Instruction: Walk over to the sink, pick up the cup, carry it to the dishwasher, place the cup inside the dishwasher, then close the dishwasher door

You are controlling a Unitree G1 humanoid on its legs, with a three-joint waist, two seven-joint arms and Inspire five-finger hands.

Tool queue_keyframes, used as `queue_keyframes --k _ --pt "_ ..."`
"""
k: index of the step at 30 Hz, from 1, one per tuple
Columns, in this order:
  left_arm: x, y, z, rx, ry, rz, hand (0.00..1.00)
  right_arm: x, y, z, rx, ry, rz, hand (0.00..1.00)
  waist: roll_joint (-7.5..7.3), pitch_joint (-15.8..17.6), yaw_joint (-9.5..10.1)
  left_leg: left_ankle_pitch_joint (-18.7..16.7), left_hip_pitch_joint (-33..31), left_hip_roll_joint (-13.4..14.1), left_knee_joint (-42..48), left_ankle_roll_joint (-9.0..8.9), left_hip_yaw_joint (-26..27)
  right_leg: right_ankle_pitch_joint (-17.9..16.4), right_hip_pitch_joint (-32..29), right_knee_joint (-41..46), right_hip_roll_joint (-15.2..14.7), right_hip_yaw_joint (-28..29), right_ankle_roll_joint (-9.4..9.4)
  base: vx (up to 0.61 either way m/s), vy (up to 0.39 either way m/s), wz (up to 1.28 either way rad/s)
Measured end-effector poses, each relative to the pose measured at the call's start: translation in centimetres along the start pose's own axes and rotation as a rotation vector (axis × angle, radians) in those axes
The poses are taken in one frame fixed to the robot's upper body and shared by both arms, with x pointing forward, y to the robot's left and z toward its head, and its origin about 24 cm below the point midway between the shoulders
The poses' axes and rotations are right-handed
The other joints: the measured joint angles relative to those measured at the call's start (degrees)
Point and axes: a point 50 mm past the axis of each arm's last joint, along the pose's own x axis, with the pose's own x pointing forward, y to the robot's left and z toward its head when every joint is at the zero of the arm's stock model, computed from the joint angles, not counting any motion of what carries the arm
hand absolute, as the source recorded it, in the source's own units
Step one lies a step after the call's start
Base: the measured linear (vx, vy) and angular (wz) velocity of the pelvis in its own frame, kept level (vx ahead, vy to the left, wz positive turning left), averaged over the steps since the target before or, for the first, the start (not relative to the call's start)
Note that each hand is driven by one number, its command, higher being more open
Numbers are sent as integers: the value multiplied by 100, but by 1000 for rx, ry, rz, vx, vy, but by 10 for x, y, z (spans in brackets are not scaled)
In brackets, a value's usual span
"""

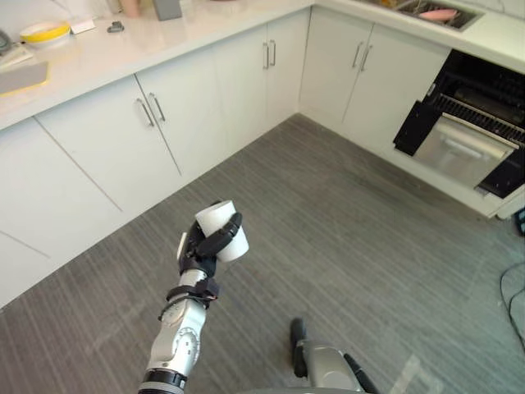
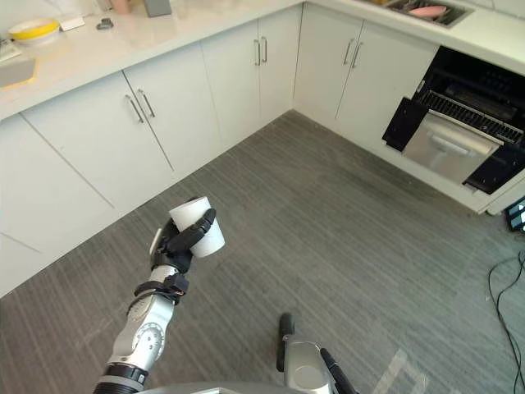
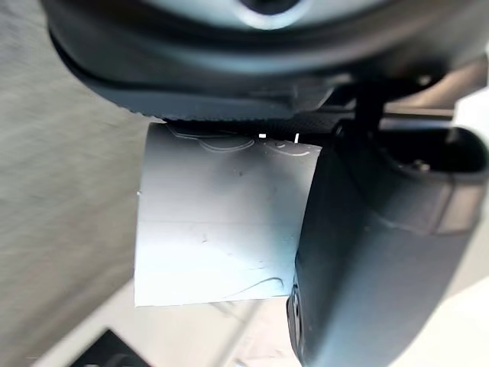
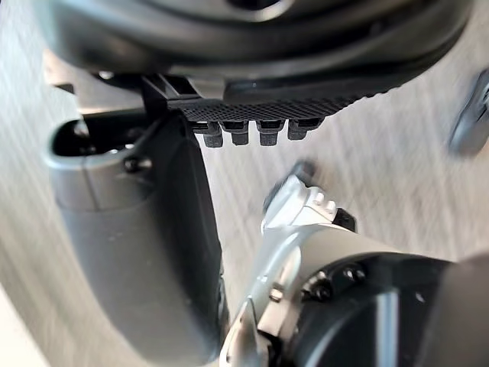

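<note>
White smooth cylindrical cup [image 1: 217, 217] is lying tilted in the dark left hand [image 1: 197, 250], which is clamping round its side wall above the grey striped floor [image 1: 344, 238], well apart from the open dishwasher [image 1: 463, 152]. It is looking light, rigid, slick and breakable, so this mid-wall wrap is probably suiting it. The right hand [image 1: 297, 332] is hanging low, and it is open and empty.

White cylindrical cup [image 1: 215, 216] is riding tipped on its side in the left hand [image 1: 201, 250], fingers [image 1: 221, 238] wrapping round it, well short of the dishwasher [image 1: 492, 90]. That one is standing open, door [image 1: 463, 152] hanging partway down, dark rack [image 1: 480, 115] showing. Sink [image 1: 410, 8] is sitting in the counter [image 1: 500, 33] just above.
</note>
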Motion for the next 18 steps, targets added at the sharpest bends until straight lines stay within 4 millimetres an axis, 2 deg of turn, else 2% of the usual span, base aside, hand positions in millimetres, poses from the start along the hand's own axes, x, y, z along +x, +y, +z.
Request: queue_keyframes --k 1,2,3,4,5,6,7,8,9,10,11,12,13,14,15,16,17,18 --pt "-4 0 4 -1 -19 -5 0 -1 -3 -4 7 15 -7 100 -5 -153 16 2 -158 71 744 1 -25 -437 191 37 25 -83 31 504 -220 11" --pt "-5 -1 5 -5 -27 -8 0 -2 -5 -3 15 13 -12 100 63 -195 1 80 -352 203 1268 -21 -24 -559 295 38 83 -94 18 448 -139 -8" --pt "-6 -6 8 -7 -46 -29 0 -4 -11 2 10 -3 -20 100 220 -161 31 545 -819 520 2471 -169 -73 -787 548 0 265 -108 -23 469 -82 -24" --pt "-8 -7 9 -17 -53 -41 0 -7 -17 7 3 -17 -31 100 375 -203 75 1586 -1338 859 3562 -184 -157 -917 840 -211 491 -37 -108 480 -43 -36" --pt "-10 -6 7 -23 -52 -39 0 -7 -18 7 -3 -20 -32 100 414 -209 109 1955 -1575 1016 4042 -76 -174 -945 1012 -362 618 -3 -150 511 15 -46" --pt "-10 -7 7 -25 -51 -43 0 -8 -20 10 -12 -40 -35 100 485 -162 143 1662 -2072 1232 4979 102 -170 -1013 1408 -581 784 88 -285 522 42 -50" --pt "-12 -6 5 -11 -45 -49 0 -7 -17 13 -23 -56 -24 100 431 -103 169 1094 -2504 1207 5413 535 -117 -1086 1808 -819 845 229 -330 517 28 -52" --pt "-13 -5 5 -2 -42 -49 0 -5 -12 16 -29 -71 -9 100 381 -73 190 786 -2693 1118 5409 659 -84 -1099 2021 -978 845 330 -337 493 28 -83" --pt "-14 -3 5 22 -39 -50 0 -3 1 24 -24 -119 44 100 287 -42 312 347 -3007 923 4952 679 69 -1081 2296 -1239 807 617 -310 488 65 -122" --pt "-15 -2 9 42 -50 -50 0 0 25 38 -18 -190 130 100 238 -17 401 47 -3305 755 4113 685 216 -1028 2462 -1437 754 937 -221 489 93 -133" --pt "-16 -2 11 58 -57 -53 0 1 39 44 -19 -225 179 100 203 2 405 -20 -3403 622 3536 684 274 -1025 2550 -1517 713 1084 -214 537 161 -136" --pt "-18 -4 17 95 -79 -64 0 0 70 59 -36 -302 282 100 128 46 421 28 -3504 337 2101 626 292 -1028 2655 -1621 601 1365 -205 557 244 -129" --pt "-21 -9 21 114 -104 -79 0 -6 97 73 -58 -383 384 100 118 53 447 391 -3512 55 535 442 11 -1037 2731 -1671 537 1672 -192 661 379 -128" --pt "-23 -12 23 118 -116 -87 0 -8 107 78 -63 -417 419 100 140 39 461 597 -3538 -48 -6 353 -194 -1058 2763 -1692 535 1828 -160 530 392 -127" --pt "-25 -17 27 126 -146 -110 0 -12 124 89 -70 -484 472 100 176 -5 518 1178 -3607 -142 -525 107 -524 -1215 2897 -1711 537 2114 88 554 475 -104" --pt "-26 -17 27 128 -154 -112 0 -13 130 92 -68 -502 485 100 148 -17 576 1645 -3537 -141 -435 114 -528 -1303 3008 -1727 514 2252 168 559 489 -116" --pt "-26 -14 27 153 -152 -106 0 -11 140 89 -47 -503 487 100 -212 -72 562 1792 -3363 -300 -173 512 -305 -1398 3198 -1673 202 2409 207 654 524 -71" --pt "-26 -13 28 163 -154 -108 0 -13 142 90 -38 -523 488 100 -340 -71 503 1612 -3340 -352 132 624 -246 -1347 3222 -1498 83 2437 274 513 384 -48"
